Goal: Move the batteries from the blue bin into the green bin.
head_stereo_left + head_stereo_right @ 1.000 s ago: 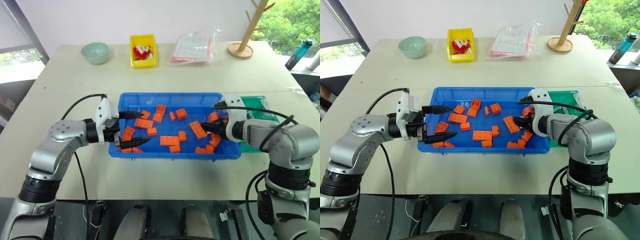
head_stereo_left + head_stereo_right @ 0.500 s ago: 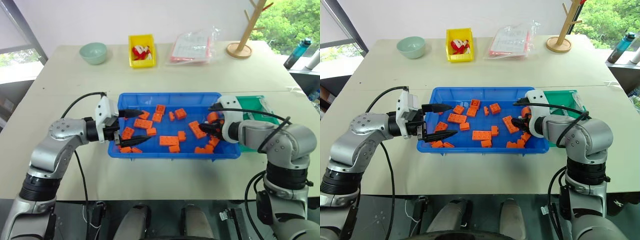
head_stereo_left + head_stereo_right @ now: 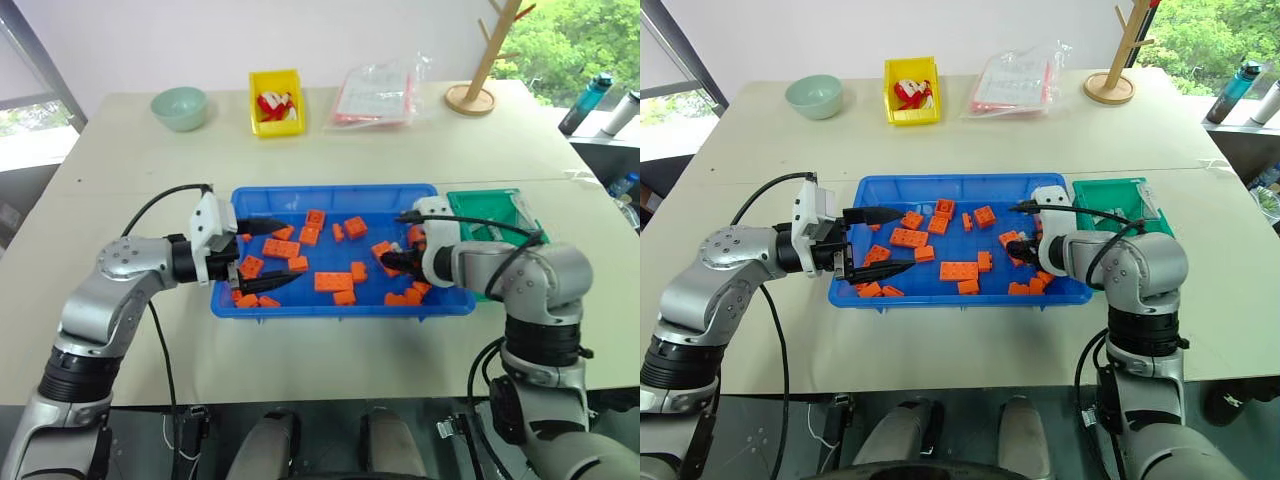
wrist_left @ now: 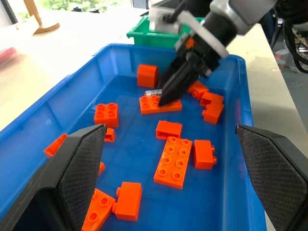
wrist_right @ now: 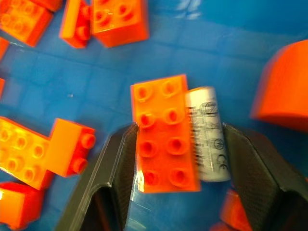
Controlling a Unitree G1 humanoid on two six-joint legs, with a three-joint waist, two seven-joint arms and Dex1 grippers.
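Note:
The blue bin (image 3: 330,189) sits mid-table, holding several orange blocks. One battery (image 5: 208,134), a silver cylinder, lies flat on the bin floor right beside an orange eight-stud block (image 5: 163,134), near the bin's right end. My right gripper (image 5: 180,144) is open and lowered over this pair, one finger outside the block and the other outside the battery. The left wrist view shows its tips (image 4: 166,96) down at that block. My left gripper (image 3: 285,252) hovers open over the bin's left end, holding nothing. The green bin (image 3: 480,196) stands against the blue bin's right side.
Along the table's far side are a pale green bowl (image 3: 180,106), a small yellow bin (image 3: 277,100), a clear plastic bag (image 3: 378,93) and a wooden stand (image 3: 478,95). Bottles (image 3: 583,103) stand off the table at the far right.
My right gripper has moved left and down inside the blue bin, coming over the block and the battery. The left arm has stayed put. The camera view has shifted slightly.

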